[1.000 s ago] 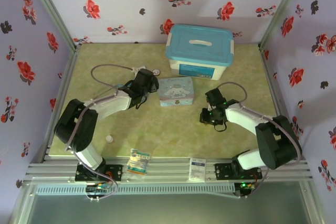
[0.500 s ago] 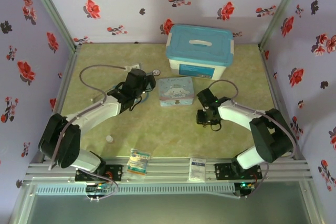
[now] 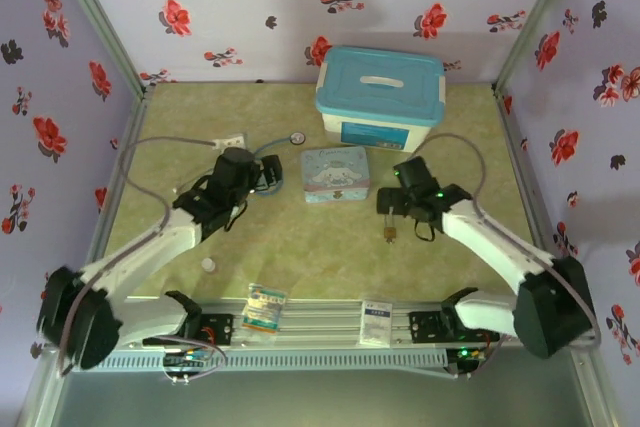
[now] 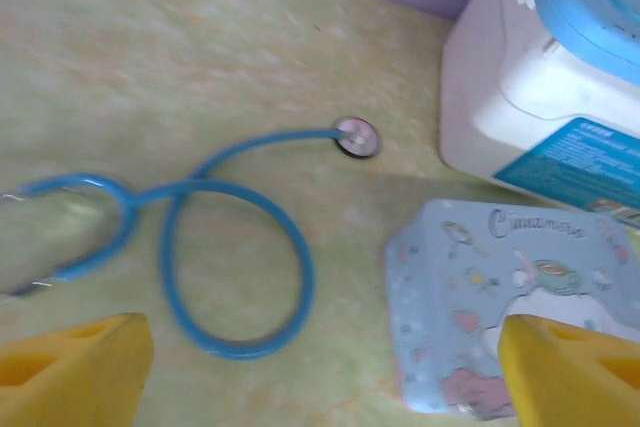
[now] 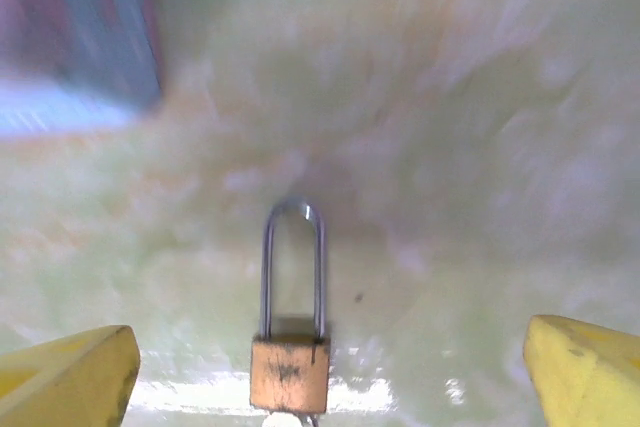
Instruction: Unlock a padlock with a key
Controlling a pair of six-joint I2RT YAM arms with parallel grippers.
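So the right gripper [image 5: 330,347] has its fingers spread wide, padlock [image 5: 290,372] between them, bottom cut off, blurry. And the left gripper [image 4: 325,347] gapes too, fingers mostly cropped.

You have a white storage box [image 3: 380,97] with a blue lid at the back of the green surface [image 3: 300,237], with a cartoon tin [image 3: 335,173] just in front of it. Left of the tin lies a blue stethoscope [image 4: 270,136], its tube looped. A pale disc [image 3: 208,265] and two packets [image 3: 265,307] lie towards the near edge.
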